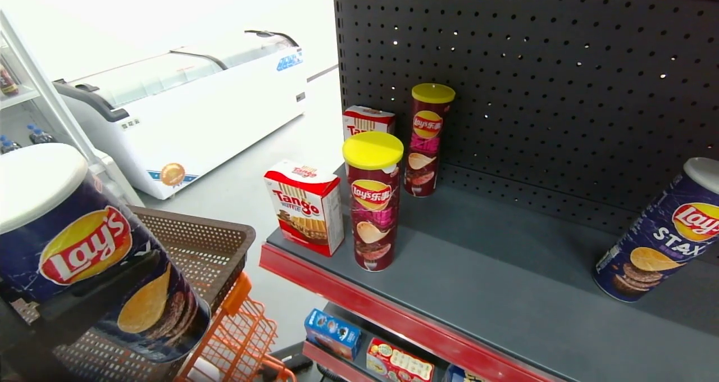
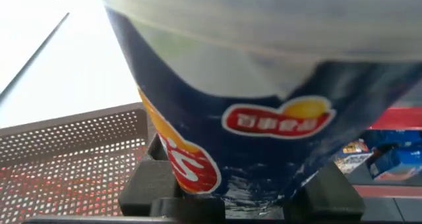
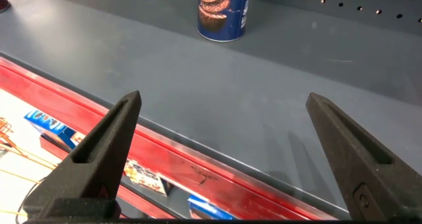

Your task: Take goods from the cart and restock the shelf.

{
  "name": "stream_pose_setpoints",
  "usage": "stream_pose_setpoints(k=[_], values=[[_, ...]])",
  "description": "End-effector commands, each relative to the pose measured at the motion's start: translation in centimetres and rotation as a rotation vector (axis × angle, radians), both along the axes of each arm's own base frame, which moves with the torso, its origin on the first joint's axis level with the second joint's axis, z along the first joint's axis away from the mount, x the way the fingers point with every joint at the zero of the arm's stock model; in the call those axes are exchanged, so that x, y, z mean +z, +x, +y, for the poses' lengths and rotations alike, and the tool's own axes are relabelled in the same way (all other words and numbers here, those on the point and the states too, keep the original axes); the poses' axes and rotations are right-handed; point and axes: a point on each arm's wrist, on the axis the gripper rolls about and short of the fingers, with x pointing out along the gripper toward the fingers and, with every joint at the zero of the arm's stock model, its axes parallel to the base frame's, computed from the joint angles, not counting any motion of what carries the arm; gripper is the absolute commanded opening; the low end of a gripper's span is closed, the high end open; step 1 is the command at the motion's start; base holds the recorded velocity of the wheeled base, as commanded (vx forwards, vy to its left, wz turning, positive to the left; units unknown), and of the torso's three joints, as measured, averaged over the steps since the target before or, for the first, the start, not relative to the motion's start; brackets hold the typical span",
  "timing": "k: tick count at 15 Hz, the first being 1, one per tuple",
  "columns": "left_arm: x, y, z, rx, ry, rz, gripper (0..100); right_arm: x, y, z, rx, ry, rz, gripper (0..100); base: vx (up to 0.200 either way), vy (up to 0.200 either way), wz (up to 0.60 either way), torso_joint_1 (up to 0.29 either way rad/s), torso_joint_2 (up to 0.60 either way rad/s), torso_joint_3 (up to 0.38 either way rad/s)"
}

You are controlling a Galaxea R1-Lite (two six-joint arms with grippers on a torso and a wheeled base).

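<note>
The shelf deck [image 1: 505, 281] is showing a matt grey finish; the near-left blue canister [image 1: 84, 247] is gleaming glossy; the basket [image 1: 213, 241] is showing perforated brown plastic.

The left gripper [image 1: 92, 300] holds a blue can [image 1: 84, 224] near the basket [image 1: 219, 253]; the shelf [image 1: 505, 281] bears two red cans [image 1: 372, 202], two boxes [image 1: 306, 208] and a second blue can [image 1: 663, 236].

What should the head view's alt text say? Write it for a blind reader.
The left gripper holds a blue chip can by a brown basket; the shelf carries two red cans, two wafer boxes and another blue can at right.
</note>
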Motion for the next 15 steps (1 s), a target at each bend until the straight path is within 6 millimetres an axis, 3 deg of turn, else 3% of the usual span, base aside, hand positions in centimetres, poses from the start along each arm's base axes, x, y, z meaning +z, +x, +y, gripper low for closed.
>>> stream_pose_setpoints(k=[1,6,15], values=[[-0.4,0.3,-0.5,-0.029,0.017,0.019,0,0.0,0.0,0.0,0.000,0.000,-0.001,100,0.000,0.000,0.00,0.000,0.00,0.000],[0.1,3.7,-3.5,-0.173,0.009,0.029,0,0.0,0.0,0.0,0.000,0.000,-0.001,100,0.000,0.000,0.00,0.000,0.00,0.000],[-0.3,5.5,-5.6,-0.320,0.015,0.054,0,0.0,0.0,0.0,0.002,0.000,-0.001,100,0.000,0.000,0.00,0.000,0.00,0.000]])
